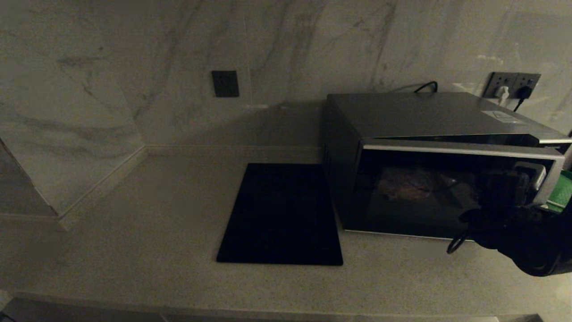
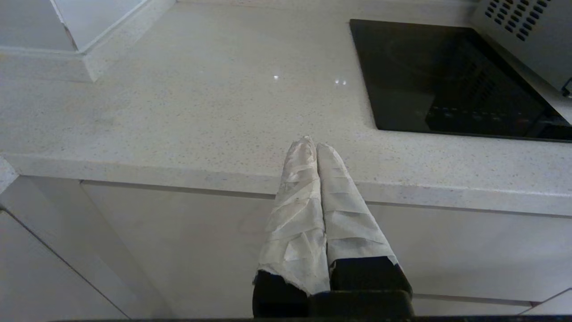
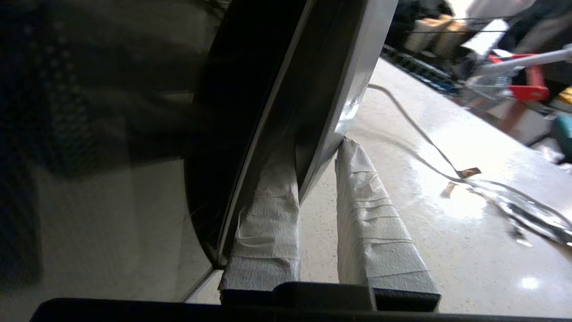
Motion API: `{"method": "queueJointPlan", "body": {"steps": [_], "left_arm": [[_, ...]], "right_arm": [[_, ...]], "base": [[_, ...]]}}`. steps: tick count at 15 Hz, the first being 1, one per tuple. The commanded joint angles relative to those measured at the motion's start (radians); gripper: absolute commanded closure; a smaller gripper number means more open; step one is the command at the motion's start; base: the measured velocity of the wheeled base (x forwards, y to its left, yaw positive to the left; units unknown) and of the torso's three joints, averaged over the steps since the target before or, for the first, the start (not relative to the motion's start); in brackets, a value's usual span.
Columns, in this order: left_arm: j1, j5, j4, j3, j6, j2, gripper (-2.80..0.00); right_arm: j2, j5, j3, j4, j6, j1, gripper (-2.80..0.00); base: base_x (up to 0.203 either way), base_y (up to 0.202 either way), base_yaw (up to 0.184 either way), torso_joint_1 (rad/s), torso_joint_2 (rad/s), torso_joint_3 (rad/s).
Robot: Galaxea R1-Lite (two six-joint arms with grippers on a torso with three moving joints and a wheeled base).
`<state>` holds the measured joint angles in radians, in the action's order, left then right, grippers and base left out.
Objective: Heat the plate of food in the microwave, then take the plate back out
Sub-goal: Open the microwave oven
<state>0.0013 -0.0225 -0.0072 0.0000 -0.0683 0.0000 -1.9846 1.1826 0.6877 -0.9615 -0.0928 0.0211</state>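
Observation:
The microwave [image 1: 429, 116] stands on the counter's right side. Its dark glass door [image 1: 415, 192] hangs slightly ajar, the right edge swung out from the body. Through the glass the plate of food [image 1: 413, 188] shows dimly inside. My right gripper [image 1: 529, 179] is at the door's free right edge. In the right wrist view its taped fingers [image 3: 362, 210] sit on either side of the door edge [image 3: 330, 112], the right gripper [image 3: 317, 152] shut on it. My left gripper [image 2: 313, 144] is shut on nothing, parked low at the counter's front edge.
A flat black glass cooktop [image 1: 281, 214] lies left of the microwave, also seen in the left wrist view [image 2: 447, 80]. A green tray [image 1: 561, 192] peeks out behind the door's right end. Wall sockets with plugs [image 1: 514, 85] sit behind the microwave. A wall corner [image 1: 67, 210] bounds the counter's left.

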Motion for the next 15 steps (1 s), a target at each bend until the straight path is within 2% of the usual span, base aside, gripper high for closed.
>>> {"method": "queueJointPlan", "body": {"steps": [1,4,7,12,15], "left_arm": [[0.000,0.000,0.000,0.000,-0.001,0.000,0.00],[0.000,0.000,0.000,0.000,-0.001,0.000,0.00],[0.000,0.000,0.000,0.000,-0.001,0.000,0.00],[0.000,0.000,0.000,0.000,-0.001,0.000,0.00],[0.001,0.000,0.000,0.000,-0.001,0.000,0.00]], "right_arm": [[0.043,-0.054,-0.075,-0.048,-0.005,0.015,0.00],[0.104,-0.150,-0.181,-0.118,-0.004,0.040,0.00],[0.156,-0.178,-0.240,-0.163,-0.003,0.052,0.00],[0.293,-0.226,-0.326,-0.156,0.003,0.074,0.00],[0.412,-0.230,-0.340,-0.069,0.002,0.086,0.00]], "base": [[0.000,0.000,0.000,0.000,0.00,0.000],[0.000,0.000,0.000,0.000,0.00,0.000],[0.000,0.000,0.000,0.000,0.00,0.000],[0.000,0.000,0.000,0.000,0.00,0.000],[0.000,0.000,0.000,0.000,0.00,0.000]]}}
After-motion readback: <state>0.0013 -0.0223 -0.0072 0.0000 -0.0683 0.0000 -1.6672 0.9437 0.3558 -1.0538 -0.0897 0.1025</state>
